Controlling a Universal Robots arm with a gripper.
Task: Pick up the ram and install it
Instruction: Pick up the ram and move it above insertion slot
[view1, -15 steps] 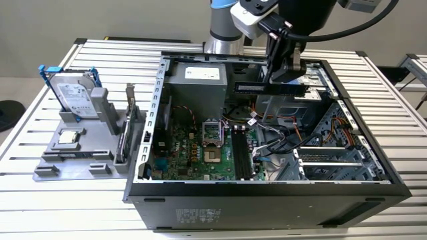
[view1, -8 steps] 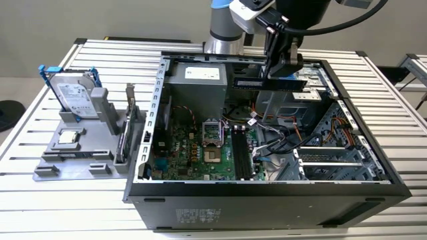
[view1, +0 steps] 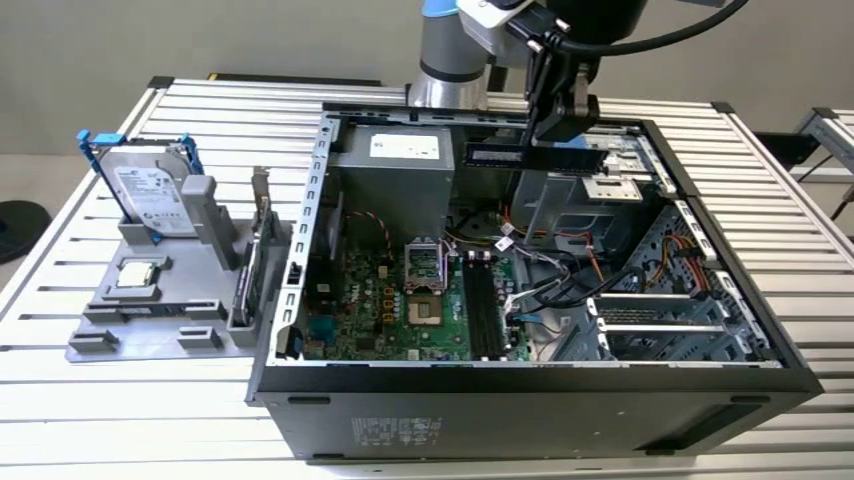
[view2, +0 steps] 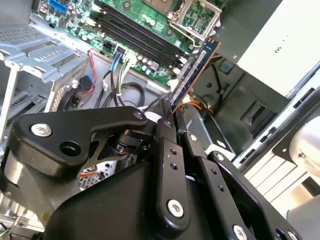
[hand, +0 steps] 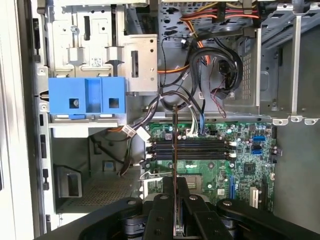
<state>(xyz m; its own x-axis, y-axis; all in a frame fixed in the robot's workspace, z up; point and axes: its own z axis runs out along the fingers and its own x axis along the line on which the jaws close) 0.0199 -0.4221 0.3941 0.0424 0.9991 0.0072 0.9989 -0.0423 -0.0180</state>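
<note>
The gripper (view1: 558, 132) is clamped on the ram (view1: 523, 155), up over the open computer case (view1: 534, 420), well clear of the motherboard's memory slots (hand: 205, 148). In the first wrist view the ram's edge-on, held end buried between the fingers (hand: 162, 210).

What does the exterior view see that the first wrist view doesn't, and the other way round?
The exterior view adds the hard drive on its grey stand beside the case. The first wrist view adds a blue bracket inside. Both show the gripper shut on the ram and the memory slots.
</note>
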